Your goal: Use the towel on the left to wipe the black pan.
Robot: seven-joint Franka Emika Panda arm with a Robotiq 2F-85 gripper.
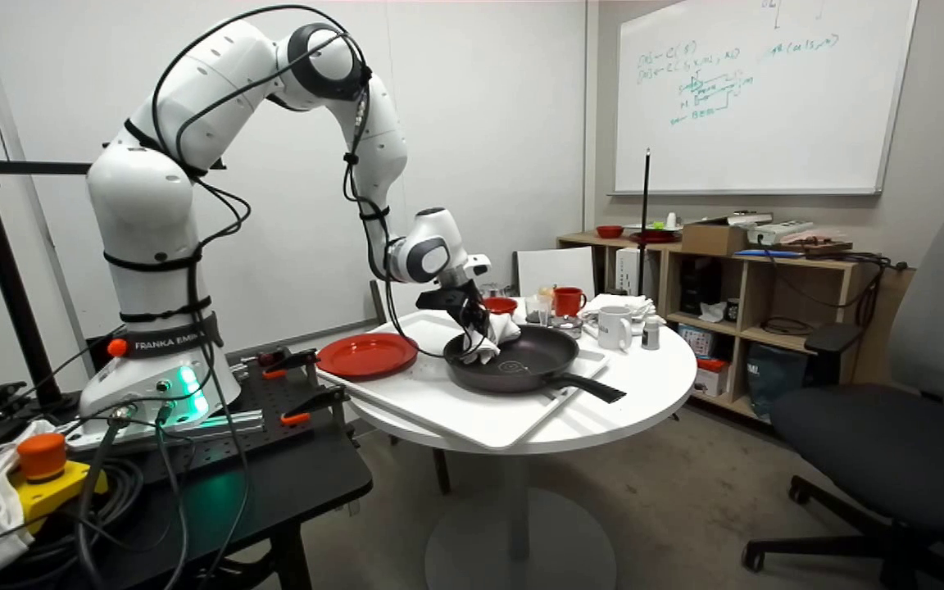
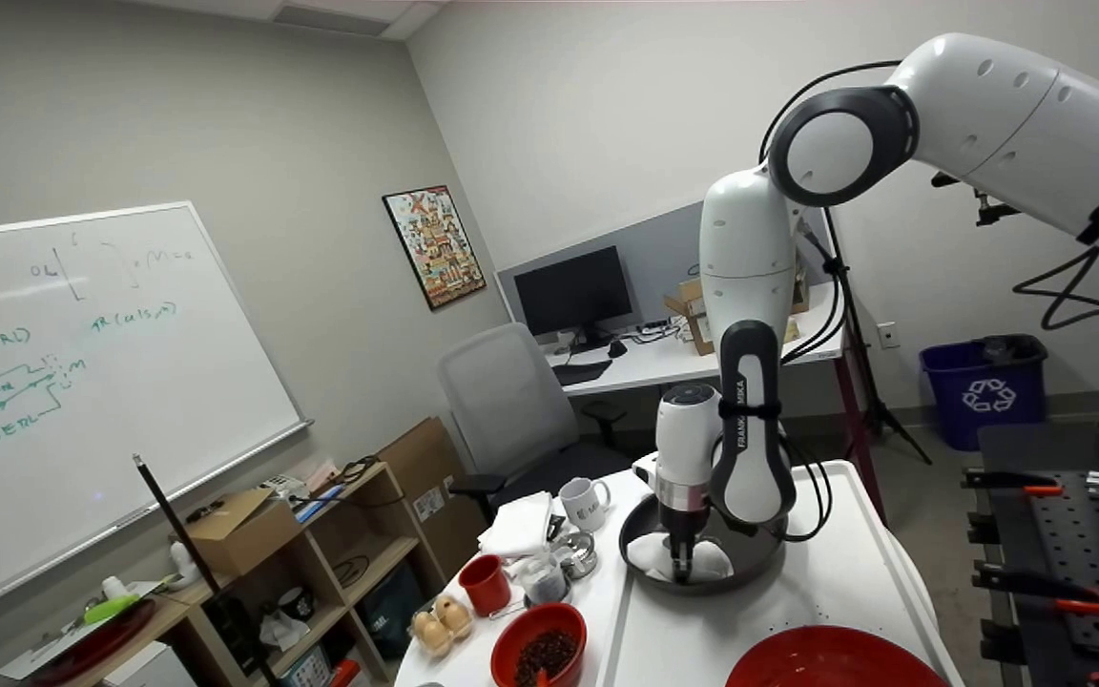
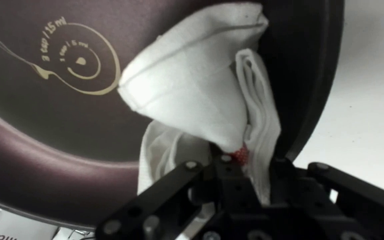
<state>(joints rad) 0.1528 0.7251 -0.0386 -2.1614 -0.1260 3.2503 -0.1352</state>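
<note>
The black pan (image 1: 546,360) sits on a white tray with its handle pointing away from the robot base; it also shows in an exterior view (image 2: 757,549) and the wrist view (image 3: 78,136). The white towel (image 3: 192,86) is bunched and folded, with a small red patch near the jaws. It lies inside the pan near one side and shows in both exterior views (image 1: 505,328) (image 2: 708,561). My gripper (image 3: 253,163) is shut on the towel, with folds pinched between the fingers. In both exterior views the gripper (image 1: 478,328) (image 2: 681,568) points down into the pan. The fingertips' lower ends are hidden by cloth.
A red plate (image 1: 367,356) lies on the tray (image 1: 472,422) beside the pan. A white mug (image 2: 585,504), a red mug (image 2: 485,584), a red bowl (image 2: 504,641) and eggs (image 2: 442,625) stand on the table beyond the tray. Cables hang beside the wrist.
</note>
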